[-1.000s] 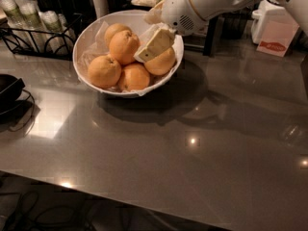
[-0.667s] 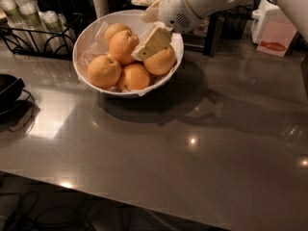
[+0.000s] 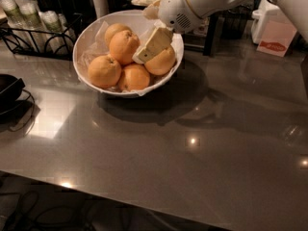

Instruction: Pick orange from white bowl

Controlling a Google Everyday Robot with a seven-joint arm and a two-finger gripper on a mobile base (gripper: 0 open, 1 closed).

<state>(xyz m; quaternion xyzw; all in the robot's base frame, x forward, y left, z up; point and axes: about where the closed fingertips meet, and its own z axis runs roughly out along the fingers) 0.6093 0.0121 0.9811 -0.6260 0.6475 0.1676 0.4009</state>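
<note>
The white bowl (image 3: 78, 41), lined with crinkled paper, stands at the back left of the grey counter (image 3: 192, 143). It holds several oranges. One orange (image 3: 124, 46) sits on top in the middle, one (image 3: 104, 71) at the front left, one (image 3: 135, 77) at the front, and one (image 3: 161, 63) at the right. My gripper (image 3: 144, 52) reaches down from the white arm (image 3: 192, 4) into the bowl. It lies between the top orange and the right one and touches or nearly touches both.
A black dish (image 3: 7, 88) lies at the left edge. A wire rack with cups (image 3: 29, 18) stands behind the bowl on the left. A white and red carton (image 3: 272, 32) stands at the back right. The counter's front edge runs along the bottom.
The gripper has barely moved and is still between the oranges. The oranges and bowl have not shifted.
</note>
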